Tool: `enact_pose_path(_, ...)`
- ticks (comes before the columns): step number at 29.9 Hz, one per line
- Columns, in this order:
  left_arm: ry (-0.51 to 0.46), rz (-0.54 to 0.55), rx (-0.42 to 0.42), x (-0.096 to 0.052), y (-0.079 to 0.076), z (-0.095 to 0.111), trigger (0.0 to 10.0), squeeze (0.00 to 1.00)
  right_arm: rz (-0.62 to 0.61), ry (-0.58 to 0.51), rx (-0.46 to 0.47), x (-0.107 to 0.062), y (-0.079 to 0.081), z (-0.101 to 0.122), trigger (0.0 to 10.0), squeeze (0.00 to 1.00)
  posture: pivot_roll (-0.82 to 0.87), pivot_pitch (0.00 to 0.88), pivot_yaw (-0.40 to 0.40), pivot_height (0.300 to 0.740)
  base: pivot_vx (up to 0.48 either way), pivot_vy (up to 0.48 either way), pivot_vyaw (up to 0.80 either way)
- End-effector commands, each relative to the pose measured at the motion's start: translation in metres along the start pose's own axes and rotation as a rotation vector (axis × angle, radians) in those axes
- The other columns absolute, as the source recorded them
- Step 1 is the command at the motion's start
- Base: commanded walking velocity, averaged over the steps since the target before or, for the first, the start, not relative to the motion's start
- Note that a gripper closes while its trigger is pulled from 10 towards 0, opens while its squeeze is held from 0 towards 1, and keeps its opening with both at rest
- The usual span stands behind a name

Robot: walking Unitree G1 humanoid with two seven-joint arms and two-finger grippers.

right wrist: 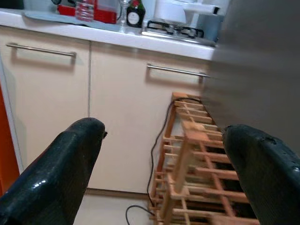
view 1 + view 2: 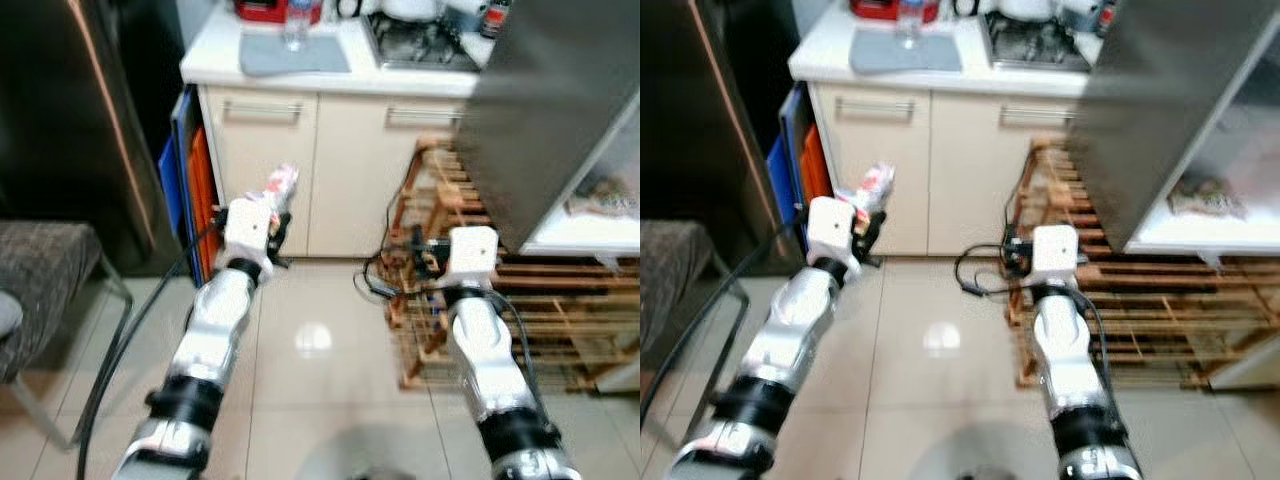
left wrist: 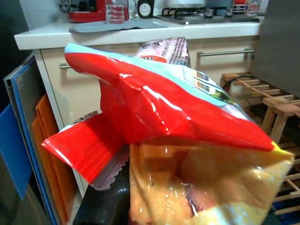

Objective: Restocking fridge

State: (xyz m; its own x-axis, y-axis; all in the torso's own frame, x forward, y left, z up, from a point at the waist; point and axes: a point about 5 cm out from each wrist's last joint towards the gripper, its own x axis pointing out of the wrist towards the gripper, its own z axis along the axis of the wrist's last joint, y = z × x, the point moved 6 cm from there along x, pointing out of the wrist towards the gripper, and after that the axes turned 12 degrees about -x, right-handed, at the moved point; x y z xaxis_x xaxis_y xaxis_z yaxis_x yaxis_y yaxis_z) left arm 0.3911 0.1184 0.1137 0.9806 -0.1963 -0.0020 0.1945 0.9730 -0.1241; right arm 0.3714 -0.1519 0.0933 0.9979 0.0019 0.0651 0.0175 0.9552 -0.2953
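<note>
- You stand on a pale tiled floor [image 2: 320,330] that fills the middle and lower centre of the head views, open between your two arms.
- Across the top of the frame runs a white surface [image 2: 330,75] over cream cabinet doors [image 2: 265,170] with bar handles; a grey mat [image 2: 290,52] and a gas hob [image 2: 420,42] sit on it.
- At the upper left a dark tall panel [image 2: 70,130] closes that side, with blue and orange boards [image 2: 190,190] leaning between it and the cabinet.
- At lower left the corner of a patterned chair seat [image 2: 45,275] juts in beside your left arm.
- On the right a wooden slatted rack [image 2: 520,300] stands on the floor, black cables [image 2: 385,275] trailing at its near end, just beside your right arm.
- At the upper right a grey fridge door [image 2: 540,110] hangs open above the rack, a white shelf edge [image 2: 585,235] below it.
- Your left tool [image 2: 278,222] is clamped on a snack bag [image 3: 159,117], red and glossy with a clear lower part, held up before the left cabinet door.
- Your right tool [image 1: 164,164] has its fingers spread wide, gripping nothing, aimed at the cabinet and rack.
</note>
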Motion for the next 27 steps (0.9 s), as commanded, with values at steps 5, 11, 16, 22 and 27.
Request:
enact_pose_path(5, -0.010, -0.052, 0.022, 0.005, -0.014, 0.004, 10.0, 0.00, -0.014, 0.013, 0.003, 0.000, -0.002, -0.004, 10.0, 0.05, -0.14, 0.000, 0.014, 0.740, 0.000, -0.454, 0.00)
enact_pose_path(11, -0.018, -0.051, 0.042, 0.008, -0.010, 0.008, 10.0, 0.00, -0.007, 0.019, 0.006, -0.003, 0.002, -0.007, 10.0, 0.05, -0.14, 0.000, 0.020, 0.740, 0.000, -0.449, 0.00)
enact_pose_path(16, -0.014, -0.054, 0.042, 0.009, -0.013, 0.007, 10.0, 0.00, -0.007, 0.019, 0.002, -0.004, 0.001, -0.008, 10.0, 0.05, -0.15, 0.000, 0.019, 0.740, 0.000, -0.442, 0.00)
enact_pose_path(22, -0.012, -0.063, 0.035, 0.010, -0.018, 0.004, 10.0, 0.00, -0.007, 0.025, -0.002, -0.005, 0.000, -0.010, 10.0, 0.05, -0.15, 0.000, 0.016, 0.740, 0.000, -0.442, 0.00)
enact_pose_path(27, -0.012, -0.073, 0.031, 0.011, -0.022, 0.003, 10.0, 0.00, -0.006, 0.031, -0.006, -0.006, -0.001, -0.013, 10.0, 0.05, -0.16, 0.000, 0.019, 0.740, 0.000, -0.442, 0.00)
